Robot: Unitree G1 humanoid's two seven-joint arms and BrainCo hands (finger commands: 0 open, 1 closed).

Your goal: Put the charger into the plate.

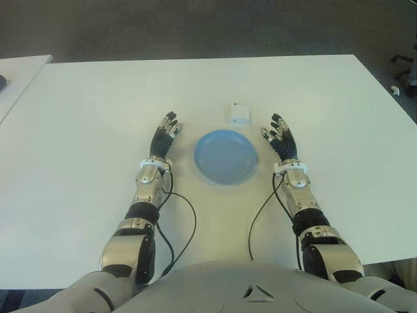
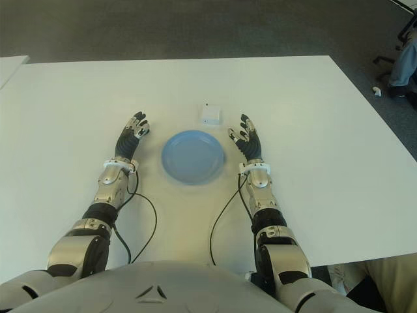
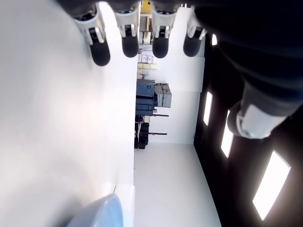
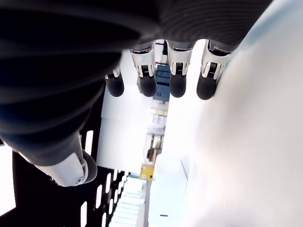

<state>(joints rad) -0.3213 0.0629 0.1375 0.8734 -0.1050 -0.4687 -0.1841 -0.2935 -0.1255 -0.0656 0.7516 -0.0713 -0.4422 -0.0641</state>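
Fingers of the right hand [image 1: 281, 138] are spread and hold nothing; it shows just right of the blue plate [image 1: 225, 156], nearest the charger [image 1: 239, 114]. That small white charger sits on the white table [image 1: 98, 117], just beyond the plate's far rim and a little right of centre. Left hand [image 1: 166, 132], also spread and empty, shows just left of the plate. A good pickup likely means reaching forward and left, pinching the charger's sides, then lifting clear over the rim.

A small white square charger block [image 1: 239, 114] lies flat on the white counter [image 1: 91, 117], just beyond the far rim of a round, empty light-blue plate [image 1: 225, 156].
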